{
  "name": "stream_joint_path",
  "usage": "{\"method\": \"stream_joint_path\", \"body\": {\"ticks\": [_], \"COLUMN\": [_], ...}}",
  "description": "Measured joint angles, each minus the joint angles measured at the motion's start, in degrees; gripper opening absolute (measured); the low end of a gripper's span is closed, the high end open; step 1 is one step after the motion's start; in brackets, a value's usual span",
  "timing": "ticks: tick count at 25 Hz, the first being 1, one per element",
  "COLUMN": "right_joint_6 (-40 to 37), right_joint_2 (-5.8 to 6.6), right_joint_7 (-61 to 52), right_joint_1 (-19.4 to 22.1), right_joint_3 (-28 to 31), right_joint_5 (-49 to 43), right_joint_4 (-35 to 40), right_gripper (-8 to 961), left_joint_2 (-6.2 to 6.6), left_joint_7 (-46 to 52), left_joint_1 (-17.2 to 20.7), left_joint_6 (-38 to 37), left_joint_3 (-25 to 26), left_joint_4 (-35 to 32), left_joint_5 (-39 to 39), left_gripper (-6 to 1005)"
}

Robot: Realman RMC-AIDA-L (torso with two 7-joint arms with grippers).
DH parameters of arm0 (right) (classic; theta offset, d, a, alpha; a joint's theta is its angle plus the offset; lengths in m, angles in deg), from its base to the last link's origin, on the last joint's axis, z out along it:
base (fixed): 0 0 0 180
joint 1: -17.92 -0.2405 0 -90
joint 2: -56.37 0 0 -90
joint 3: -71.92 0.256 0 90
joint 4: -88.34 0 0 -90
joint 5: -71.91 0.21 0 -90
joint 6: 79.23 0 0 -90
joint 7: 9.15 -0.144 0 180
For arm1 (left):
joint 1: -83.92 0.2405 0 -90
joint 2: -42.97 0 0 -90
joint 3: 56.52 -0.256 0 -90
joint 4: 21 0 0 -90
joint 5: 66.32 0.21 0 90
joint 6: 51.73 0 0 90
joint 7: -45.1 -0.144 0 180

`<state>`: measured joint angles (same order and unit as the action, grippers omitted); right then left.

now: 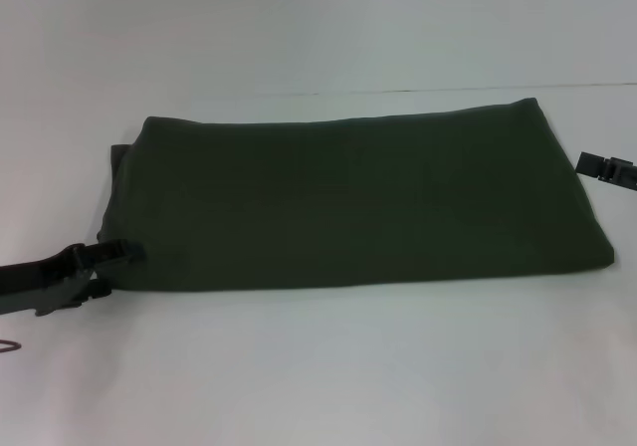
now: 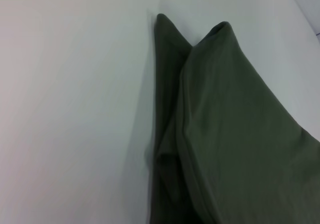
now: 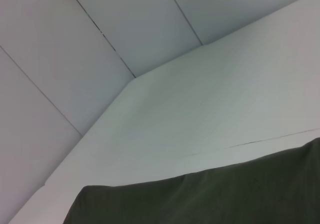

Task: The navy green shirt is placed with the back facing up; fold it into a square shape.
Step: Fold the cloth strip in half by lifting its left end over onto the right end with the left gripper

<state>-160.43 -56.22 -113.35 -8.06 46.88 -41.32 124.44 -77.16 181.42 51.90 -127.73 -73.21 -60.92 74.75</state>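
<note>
The left gripper [image 1: 117,257] reaches in low from the left edge of the head view, its black arm lying nearly level over the white table [image 1: 318,366]. Its fingertips sit at the near-left corner of the navy green shirt [image 1: 358,202], touching or just at the cloth's edge. They are open and do not pinch the fabric, though the left wrist view shows none of the fingers.

The right gripper [image 1: 605,169] juts in from the right edge of the head view, just beside the shirt's far-right side and apart from it. Most of it is cut off by the frame, so how its fingers stand cannot be made out.

The shirt lies in the middle of the table as a broad, folded rectangle, longer across than deep, of soft matte olive fabric with no print. At its left end a lower layer pokes out past the upper one — in the left wrist view these layers [image 2: 235,134] show as two rounded points with a shadowed crease between them.
</note>
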Motion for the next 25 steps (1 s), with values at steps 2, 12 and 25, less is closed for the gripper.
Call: {"method": "stream_joint_path", "body": {"ticks": [2,12,25], "right_joint_6": [0.0,0.0,0.0], "right_joint_2": [0.00,0.00,0.00], "right_joint_7": [0.0,0.2,0.1], "right_joint_1": [0.0,0.2,0.4], "right_joint_3": [0.0,1.1,1.2], "right_joint_5": [0.1,0.1,0.1], "right_joint_4": [0.0,-0.2,-0.2], "right_gripper": [922,924,923], "left_joint_2": [0.09,0.40,0.51], "left_joint_7": [0.0,0.0,1.2], "left_joint_1": [-0.2,-0.4,0.8], "left_joint_6": [0.1,-2.9,-4.7], "left_joint_3": [0.0,-0.1,0.3], "left_joint_4": [0.0,-0.6,-4.3], "left_joint_5": [0.0,0.3,2.6], "left_gripper": [887,888,887]}}
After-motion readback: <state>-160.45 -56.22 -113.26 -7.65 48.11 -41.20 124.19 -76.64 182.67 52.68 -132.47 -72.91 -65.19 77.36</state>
